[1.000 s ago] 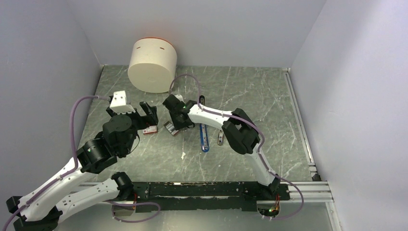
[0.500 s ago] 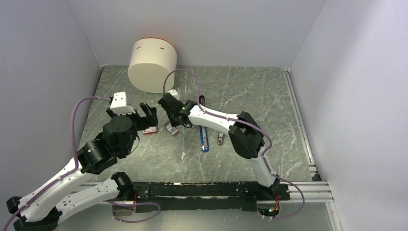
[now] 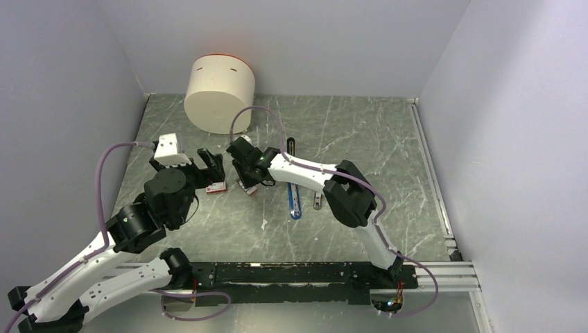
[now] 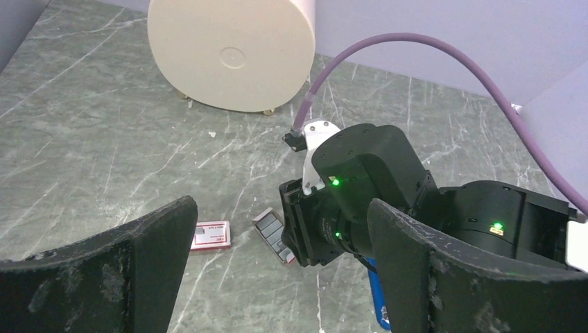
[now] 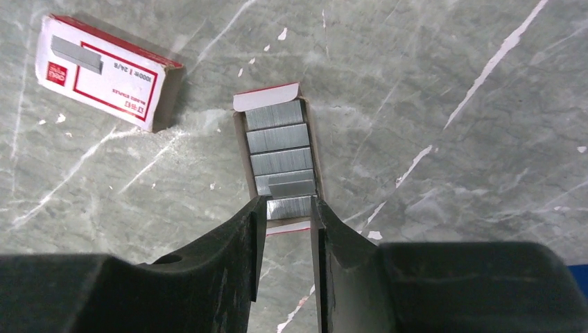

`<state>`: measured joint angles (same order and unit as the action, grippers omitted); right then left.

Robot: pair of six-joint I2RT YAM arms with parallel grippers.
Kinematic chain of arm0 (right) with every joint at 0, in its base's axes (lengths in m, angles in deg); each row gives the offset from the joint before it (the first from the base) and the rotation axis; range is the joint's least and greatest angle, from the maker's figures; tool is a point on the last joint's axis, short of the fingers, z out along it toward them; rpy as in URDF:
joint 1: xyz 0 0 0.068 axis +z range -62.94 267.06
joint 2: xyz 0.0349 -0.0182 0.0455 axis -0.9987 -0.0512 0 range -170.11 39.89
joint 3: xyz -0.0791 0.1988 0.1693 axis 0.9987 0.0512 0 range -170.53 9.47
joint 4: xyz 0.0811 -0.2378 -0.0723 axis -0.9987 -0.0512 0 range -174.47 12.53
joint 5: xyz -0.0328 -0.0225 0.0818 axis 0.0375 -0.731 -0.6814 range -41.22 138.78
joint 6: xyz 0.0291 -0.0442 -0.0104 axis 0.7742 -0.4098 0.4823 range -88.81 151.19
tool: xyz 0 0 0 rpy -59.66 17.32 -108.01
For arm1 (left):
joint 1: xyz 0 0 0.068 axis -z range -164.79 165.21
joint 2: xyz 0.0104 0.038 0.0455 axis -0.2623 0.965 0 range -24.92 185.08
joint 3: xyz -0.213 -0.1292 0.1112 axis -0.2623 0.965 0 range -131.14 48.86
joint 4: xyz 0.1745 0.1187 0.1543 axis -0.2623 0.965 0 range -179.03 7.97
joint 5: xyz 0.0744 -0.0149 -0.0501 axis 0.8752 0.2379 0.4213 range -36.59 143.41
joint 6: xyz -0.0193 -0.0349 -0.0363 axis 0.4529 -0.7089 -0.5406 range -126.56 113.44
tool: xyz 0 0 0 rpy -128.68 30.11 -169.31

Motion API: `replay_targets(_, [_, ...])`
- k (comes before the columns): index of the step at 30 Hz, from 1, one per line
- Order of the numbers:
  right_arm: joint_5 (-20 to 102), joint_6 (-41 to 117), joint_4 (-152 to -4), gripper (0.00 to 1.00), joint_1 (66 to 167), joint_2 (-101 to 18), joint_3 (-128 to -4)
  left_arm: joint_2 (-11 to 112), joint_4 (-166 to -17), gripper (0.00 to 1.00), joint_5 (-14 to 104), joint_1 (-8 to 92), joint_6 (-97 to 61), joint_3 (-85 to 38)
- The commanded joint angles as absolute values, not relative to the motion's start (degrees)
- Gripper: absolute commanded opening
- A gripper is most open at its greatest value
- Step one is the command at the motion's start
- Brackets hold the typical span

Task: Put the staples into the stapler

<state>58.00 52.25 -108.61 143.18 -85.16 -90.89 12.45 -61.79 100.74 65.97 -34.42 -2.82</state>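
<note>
Item: red staple box (image 5: 107,71), up and left of the open staple tray (image 5: 281,159). On its white label (image 5: 114,73) I read, upside down, "1000" and "24/6"; a red logo square and smaller print I cannot make out.

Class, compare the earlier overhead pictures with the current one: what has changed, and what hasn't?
The right gripper shifted slightly left over the staples, its fingers flanking the nearest block; grip uncertain. The left gripper edged left, open. The stapler and red box stayed put.
</note>
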Motion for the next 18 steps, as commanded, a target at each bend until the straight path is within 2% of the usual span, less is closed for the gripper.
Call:
replay_targets(1, [57.21, 50.97, -108.22, 0.33, 143.42, -87.13, -92.43, 12.25, -62.33, 0.97, 102.10, 65.59, -34.25, -2.20])
replay_targets(18, [57.72, 50.60, -107.18, 0.30, 143.52, -88.66, -92.49, 13.14, -62.58, 0.97, 102.10, 65.57, -33.91, -2.04])
